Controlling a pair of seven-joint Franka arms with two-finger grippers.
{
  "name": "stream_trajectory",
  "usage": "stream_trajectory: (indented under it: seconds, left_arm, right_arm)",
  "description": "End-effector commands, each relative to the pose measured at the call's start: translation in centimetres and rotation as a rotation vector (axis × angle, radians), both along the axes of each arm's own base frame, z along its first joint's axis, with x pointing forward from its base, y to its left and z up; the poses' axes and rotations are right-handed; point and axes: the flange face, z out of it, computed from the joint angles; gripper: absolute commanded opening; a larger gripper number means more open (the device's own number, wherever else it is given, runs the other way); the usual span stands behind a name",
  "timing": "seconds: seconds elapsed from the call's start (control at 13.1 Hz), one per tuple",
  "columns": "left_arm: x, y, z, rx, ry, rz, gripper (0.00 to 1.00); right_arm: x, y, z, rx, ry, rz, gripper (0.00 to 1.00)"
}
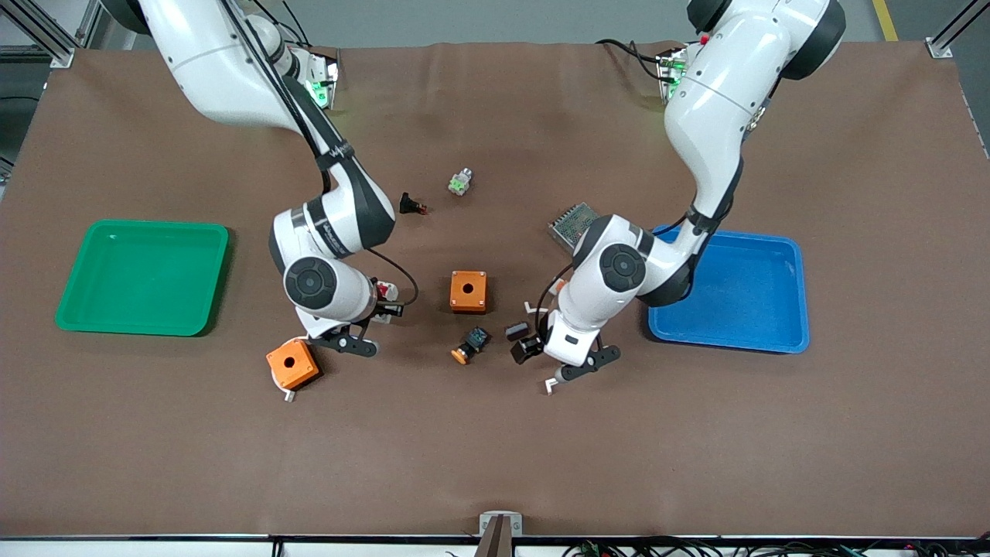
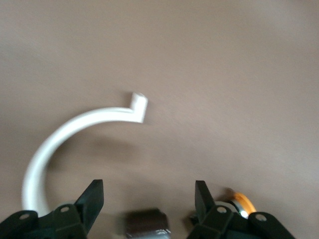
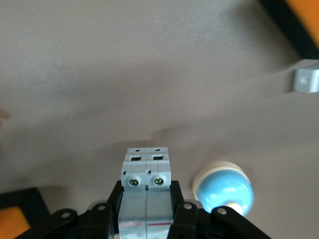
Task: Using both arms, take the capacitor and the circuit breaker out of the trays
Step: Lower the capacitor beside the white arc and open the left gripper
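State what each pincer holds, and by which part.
Right pincer grips the breaker by its two long sides. Left pincer holds nothing; the capacitor lies on the counter below its open fingers.

- I see the breaker (image 3: 147, 191) as a pale grey two-pole block with two screw heads on its end face and a red strip lower down; it sits clamped between the right end effector's (image 3: 146, 209) fingers, just above the counter (image 1: 495, 449).
- I see the capacitor (image 1: 517, 331), a tiny dark block, lying flat on the counter just beside the orange-capped push-button (image 1: 470, 344), toward the left arm's end.
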Motion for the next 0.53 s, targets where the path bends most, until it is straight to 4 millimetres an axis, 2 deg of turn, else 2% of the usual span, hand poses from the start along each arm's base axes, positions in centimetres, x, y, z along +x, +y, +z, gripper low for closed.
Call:
stream_trajectory:
  seconds: [0.0, 0.15, 0.23, 0.3, 0.38, 0.46]
  left_arm:
    - [2.0, 5.3, 4.2, 0.100, 0.007, -0.008, 0.82]
    - [2.4, 7.8, 6.8, 0.135, 0.042, -0.034, 0.82]
    - [3.1, 10.6, 8.7, 0.145, 0.056, -0.035, 0.82]
    - [3.3, 12.7, 11.2, 0.154, 0.066, -0.050, 0.82]
    - [3.4, 14.7, 13.7, 0.159, 0.065, -0.075, 0.83]
    - [3.6, 17.2, 15.7, 0.168, 0.064, -0.094, 0.86]
  right_arm:
    - [0.7, 1.0, -1.3, 0.021, 0.011, -0.023, 0.06]
    - [0.5, 1.8, -1.7, 0.020, 0.012, -0.017, 0.08]
    - [0.4, 1.9, -2.2, 0.020, 0.022, -0.021, 0.11]
    - [0.5, 1.9, -2.3, 0.023, 0.021, -0.025, 0.29]
    - [0.5, 1.9, -2.5, 0.022, 0.023, -0.025, 0.39]
    - [0.6, 1.9, -2.2, 0.025, 0.022, -0.028, 0.74]
